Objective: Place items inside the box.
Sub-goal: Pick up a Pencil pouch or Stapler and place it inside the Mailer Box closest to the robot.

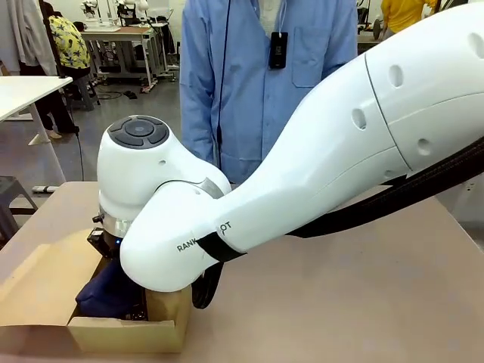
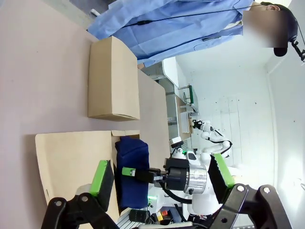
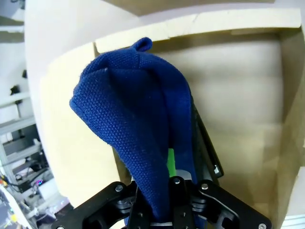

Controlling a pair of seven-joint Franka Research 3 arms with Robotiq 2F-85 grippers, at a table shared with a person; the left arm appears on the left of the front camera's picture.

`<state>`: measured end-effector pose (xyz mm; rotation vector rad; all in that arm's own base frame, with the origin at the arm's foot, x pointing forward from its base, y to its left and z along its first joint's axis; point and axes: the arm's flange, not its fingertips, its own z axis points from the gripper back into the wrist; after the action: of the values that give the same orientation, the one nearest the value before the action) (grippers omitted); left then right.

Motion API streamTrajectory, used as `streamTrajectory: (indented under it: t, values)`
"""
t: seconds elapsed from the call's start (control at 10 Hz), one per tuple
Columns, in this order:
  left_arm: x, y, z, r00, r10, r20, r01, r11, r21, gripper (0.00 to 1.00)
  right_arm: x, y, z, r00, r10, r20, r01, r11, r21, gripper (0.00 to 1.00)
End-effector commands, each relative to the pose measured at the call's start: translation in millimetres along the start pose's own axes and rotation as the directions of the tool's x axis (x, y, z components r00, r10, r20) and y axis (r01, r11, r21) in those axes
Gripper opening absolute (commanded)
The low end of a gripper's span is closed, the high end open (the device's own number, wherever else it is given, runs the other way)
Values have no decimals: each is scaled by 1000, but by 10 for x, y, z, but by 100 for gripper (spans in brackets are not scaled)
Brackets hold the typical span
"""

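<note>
Navy woven fabric up close: my right gripper (image 3: 167, 164) is clamped on the soft, nubby pouch (image 3: 138, 119), which hangs down inside the plain brown cardboard box (image 3: 248, 95), lid flap folded open. My left gripper (image 2: 161, 174) hovers with its green pads spread apart. Further out, a smaller cardboard box (image 2: 112, 81) sits on the smooth worktop (image 1: 340, 302), with a person (image 1: 257, 76) in a blue shirt behind.

Navy blue woven pouch (image 3: 138, 119) between the green pads (image 3: 170, 162) of the black right tool (image 3: 167, 160); plain brown cardboard box (image 3: 238, 95) beyond it; white arm (image 1: 340, 151); pale blue shirt (image 1: 249, 91).
</note>
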<state>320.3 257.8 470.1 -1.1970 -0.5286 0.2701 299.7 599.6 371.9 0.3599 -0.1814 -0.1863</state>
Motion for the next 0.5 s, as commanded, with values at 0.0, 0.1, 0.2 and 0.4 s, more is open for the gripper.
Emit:
streamTrajectory:
  t: [0.0, 0.1, 0.2, 0.4]
  values:
    - [-8, -14, 4, 1000, -21, 3, 21, 1000, -18, 100, -8, 3, -11, 999, -32, -13, 32, 999, -35, 7]
    - [-8, -14, 4, 1000, -21, 3, 21, 1000, -18, 100, -5, -29, -43, 999, -36, -18, 36, 998, -51, 7]
    - [-8, -14, 4, 1000, -21, 3, 21, 1000, -18, 100, 2, -56, -73, 998, -44, -34, 42, 997, -62, 7]
    - [-8, -14, 4, 1000, -21, 3, 21, 1000, -18, 100, 29, -133, -190, 993, -52, -109, 39, 993, -115, 7]
